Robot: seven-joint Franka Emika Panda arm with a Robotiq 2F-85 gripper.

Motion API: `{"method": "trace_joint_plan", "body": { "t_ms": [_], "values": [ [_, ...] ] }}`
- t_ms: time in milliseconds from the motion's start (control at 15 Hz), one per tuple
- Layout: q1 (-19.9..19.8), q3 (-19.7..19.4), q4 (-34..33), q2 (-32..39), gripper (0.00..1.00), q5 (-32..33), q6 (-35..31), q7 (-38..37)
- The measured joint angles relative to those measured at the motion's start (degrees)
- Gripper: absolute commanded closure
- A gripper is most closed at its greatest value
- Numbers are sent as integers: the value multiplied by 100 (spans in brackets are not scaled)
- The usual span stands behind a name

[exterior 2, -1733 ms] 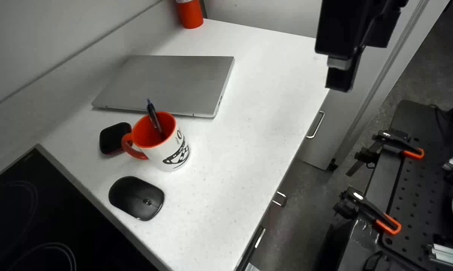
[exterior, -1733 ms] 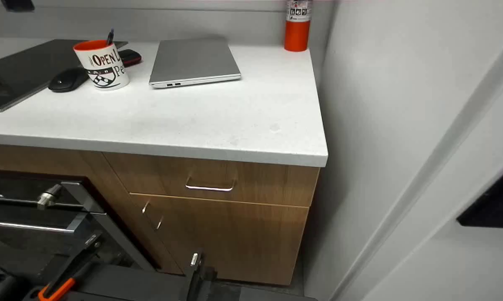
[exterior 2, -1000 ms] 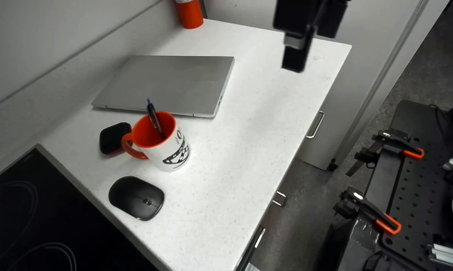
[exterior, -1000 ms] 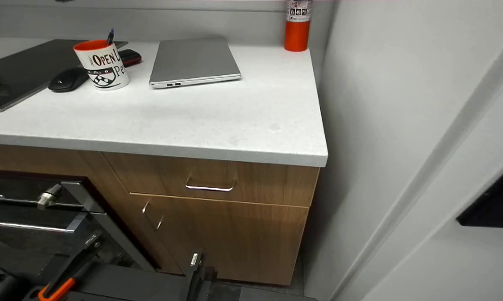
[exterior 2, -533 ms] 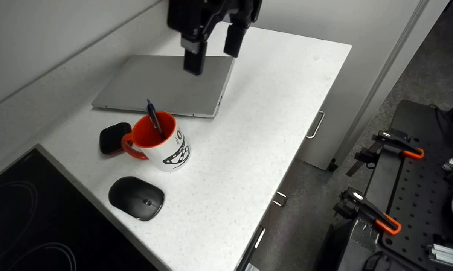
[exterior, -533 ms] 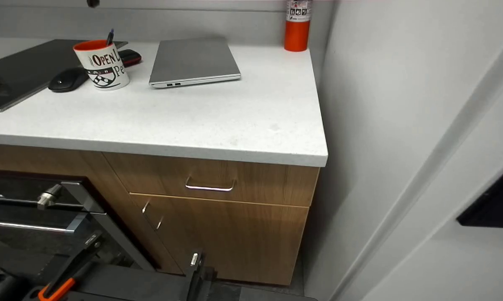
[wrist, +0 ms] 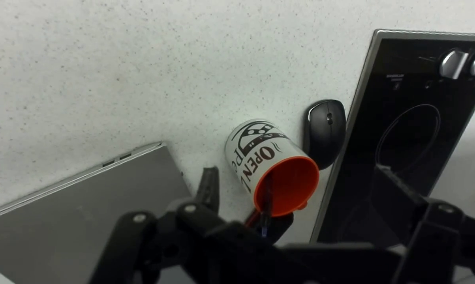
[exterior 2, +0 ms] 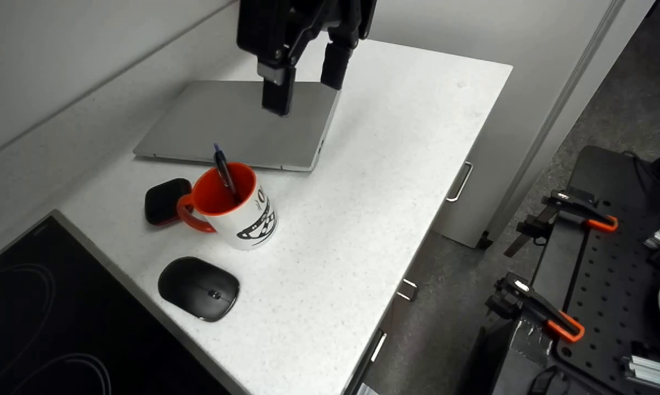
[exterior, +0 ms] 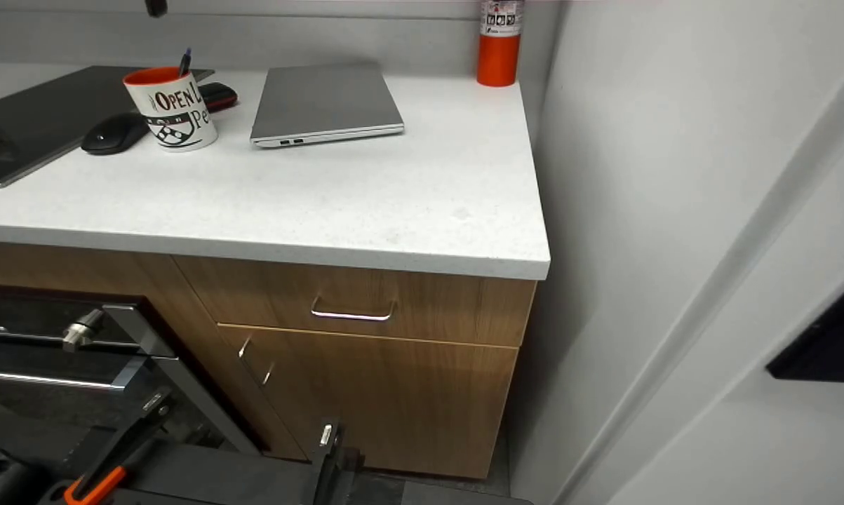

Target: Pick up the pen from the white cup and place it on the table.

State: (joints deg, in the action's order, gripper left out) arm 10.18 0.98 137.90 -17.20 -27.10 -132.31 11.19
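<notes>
The slim dark pen point(exterior 2: 224, 171) stands tilted in the white cup point(exterior 2: 255, 222), its upper end above the red rim. Pen point(exterior: 184, 63) and cup point(exterior: 176, 116) also show in another exterior view. The cup stands upright on the white table point(exterior 2: 330, 263). My gripper point(exterior 2: 306, 88) is open and empty, above the laptop, higher than the cup and apart from the pen. In the wrist view the cup point(wrist: 257, 154) and pen point(wrist: 267, 201) appear between the spread fingers of the gripper point(wrist: 296, 169); the pen's lower end is inside the cup.
A closed grey laptop point(exterior 2: 242, 123) lies behind the cup. A black mouse point(exterior 2: 199, 288) and a black rounded object point(exterior 2: 168, 201) lie close to the cup. A black cooktop point(exterior 2: 50, 312) borders them. A red cylinder point(exterior: 498, 59) stands at the table's back corner.
My gripper has moved across the table toward the cup, from beyond the front edge to above the laptop, and lowered slightly in the last half second. The cup and pen have not moved.
</notes>
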Motion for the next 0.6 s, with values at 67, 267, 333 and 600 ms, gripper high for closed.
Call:
{"method": "trace_joint_plan", "body": {
  "t_ms": [67, 267, 333, 600],
  "values": [
    [0, 2, 0, 5, 0, 0, 0, 0],
    [0, 1, -43, 151, 0, -1, -31, 0],
    [0, 1, -93, 261, 0, -6, -71, 0],
    [6, 53, -458, 834, 0, -28, -207, 26]
  ]
}}
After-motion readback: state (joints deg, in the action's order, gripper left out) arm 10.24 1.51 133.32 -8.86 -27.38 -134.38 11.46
